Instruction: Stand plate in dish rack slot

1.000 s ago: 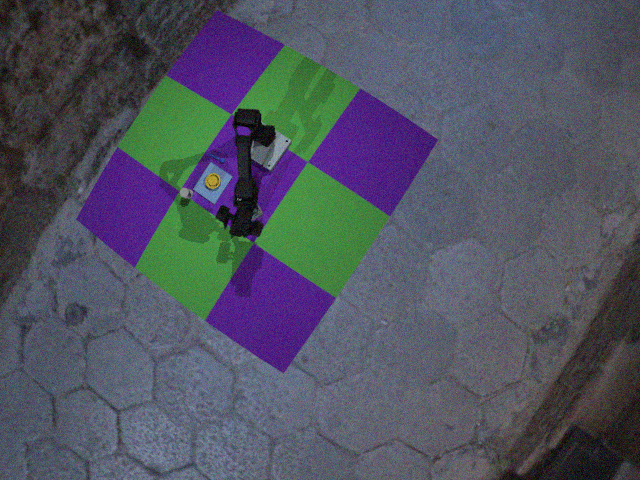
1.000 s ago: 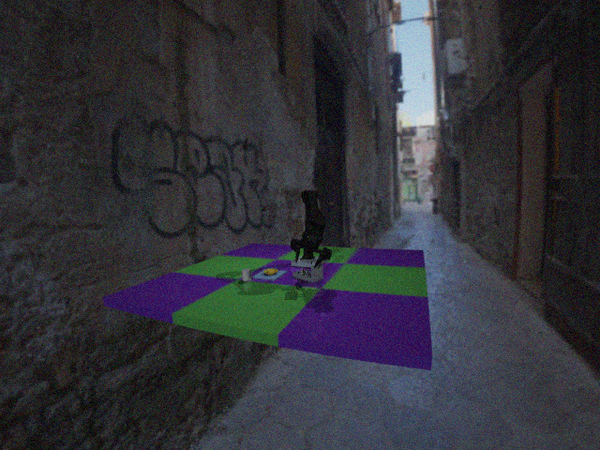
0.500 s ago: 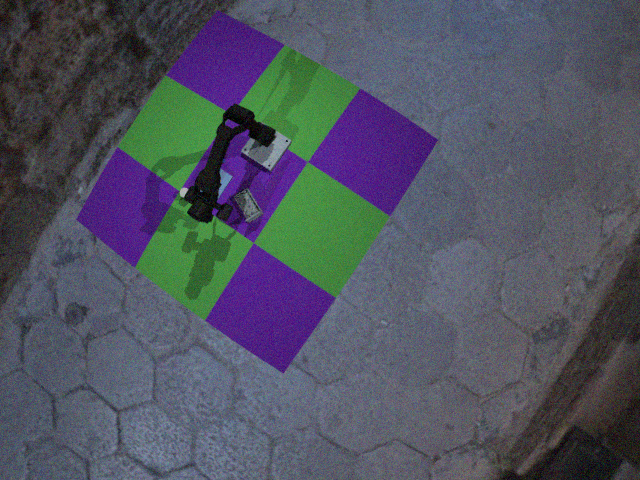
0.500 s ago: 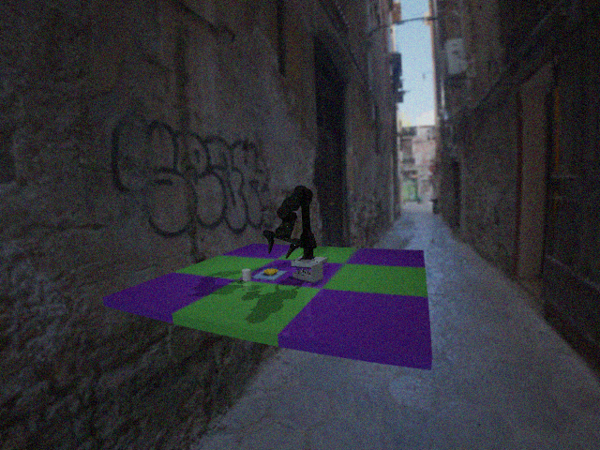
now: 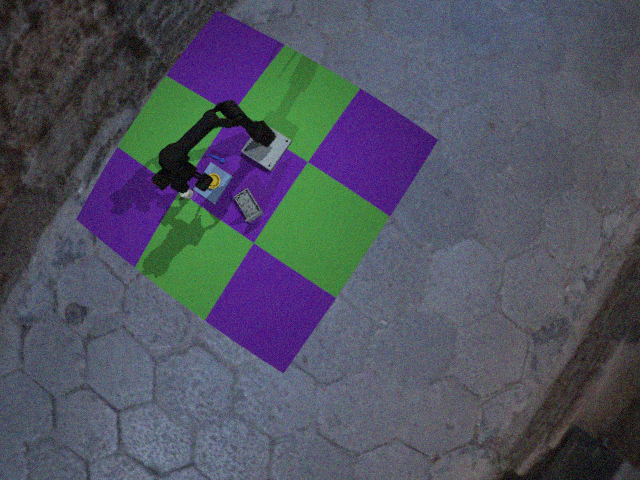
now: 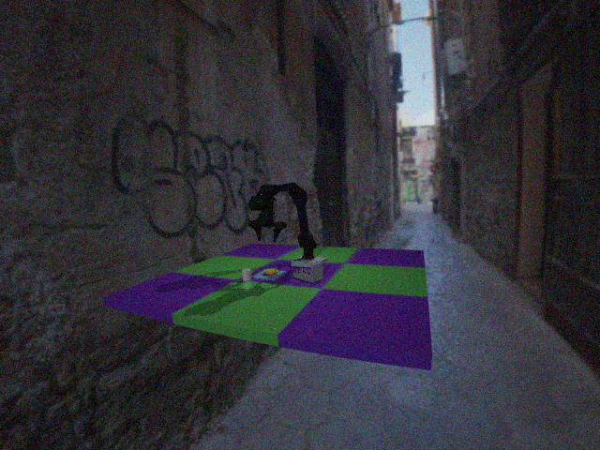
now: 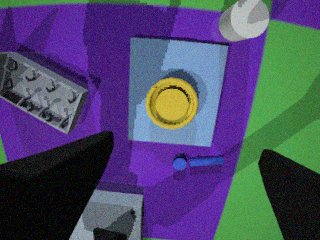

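Note:
A small yellow plate (image 5: 214, 180) (image 6: 270, 272) (image 7: 172, 103) lies flat on a light blue mat (image 5: 218, 194) (image 7: 203, 67). The grey dish rack (image 5: 248, 204) (image 6: 307, 274) (image 7: 42, 92) stands on the purple square beside the mat, apart from the plate. My gripper (image 5: 180, 181) (image 6: 267, 235) (image 7: 187, 148) is open and empty. It hangs high above the mat and points down, so the plate shows between the two black fingers in the wrist view.
A white cup (image 5: 185, 194) (image 6: 247, 274) (image 7: 243, 19) stands off one corner of the mat. A blue spoon (image 5: 217, 157) (image 7: 198, 162) lies between the mat and the arm's grey base plate (image 5: 268, 152) (image 7: 110, 216). The checkered purple and green board ends in open edges.

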You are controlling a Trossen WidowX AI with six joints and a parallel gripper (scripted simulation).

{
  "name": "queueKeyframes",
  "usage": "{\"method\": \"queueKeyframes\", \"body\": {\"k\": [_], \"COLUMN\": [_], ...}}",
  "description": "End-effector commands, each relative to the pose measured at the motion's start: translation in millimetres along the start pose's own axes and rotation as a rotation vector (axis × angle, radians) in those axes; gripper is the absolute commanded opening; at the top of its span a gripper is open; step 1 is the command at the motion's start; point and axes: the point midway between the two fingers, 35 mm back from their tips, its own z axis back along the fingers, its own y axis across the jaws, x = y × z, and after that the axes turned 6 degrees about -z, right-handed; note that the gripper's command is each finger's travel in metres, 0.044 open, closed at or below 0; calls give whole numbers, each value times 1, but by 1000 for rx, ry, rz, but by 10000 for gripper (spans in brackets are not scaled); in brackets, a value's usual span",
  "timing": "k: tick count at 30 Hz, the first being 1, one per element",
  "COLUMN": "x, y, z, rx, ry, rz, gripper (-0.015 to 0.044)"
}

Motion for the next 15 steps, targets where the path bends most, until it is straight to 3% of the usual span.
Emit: {"method": "queueKeyframes", "body": {"k": [1,7,15], "x": [-12,-11,-18], "y": [-8,-8,-2], "z": [7,-1,-90], "rx": [40,40,40], "ry": [51,51,51], "rz": [-10,-10,-10], "gripper": [400,400,400]}}
